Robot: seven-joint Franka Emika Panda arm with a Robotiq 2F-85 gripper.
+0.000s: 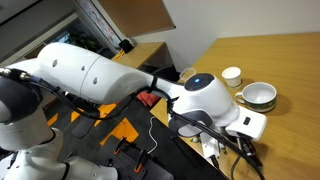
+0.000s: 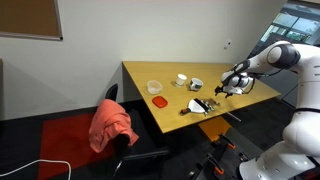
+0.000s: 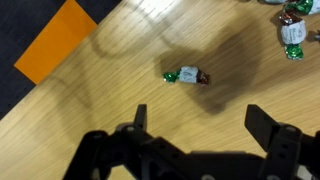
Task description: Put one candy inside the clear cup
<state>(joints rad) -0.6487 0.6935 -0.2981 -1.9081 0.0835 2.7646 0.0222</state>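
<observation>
Wrist view, looking down on the wooden table (image 3: 120, 90): the gripper (image 3: 196, 112) hung above the surface with its two fingers (image 3: 262, 125) spread wide and nothing between them. One wrapped candy (image 3: 186, 75), green at one end of the wrapper and brownish-red at the other, lay alone on the bare wood just ahead of the open jaws and inside the gripper's shadow. At least three more candies (image 3: 294, 30) lay apart from it, toward the far corner of the same view. In an exterior view the clear cup (image 2: 154, 88) stood upright at the other end of the table, well apart from the gripper, with a flat red object (image 2: 159, 101) just beside it and a small white cup (image 2: 182, 79) and a green-rimmed mug (image 2: 196, 84) between it and the arm. Handling, as a judgement: the candy looked very light, with a firm core under a thin, crinkly and probably slippery wrapper, so it would likely slide or spin if pushed from one side only. The short middle of the body appeared to be the place to pinch, fingers straddling it squarely, since the twisted wrapper ends would give and slip. The cup looked light enough to tip if knocked on the rim.
</observation>
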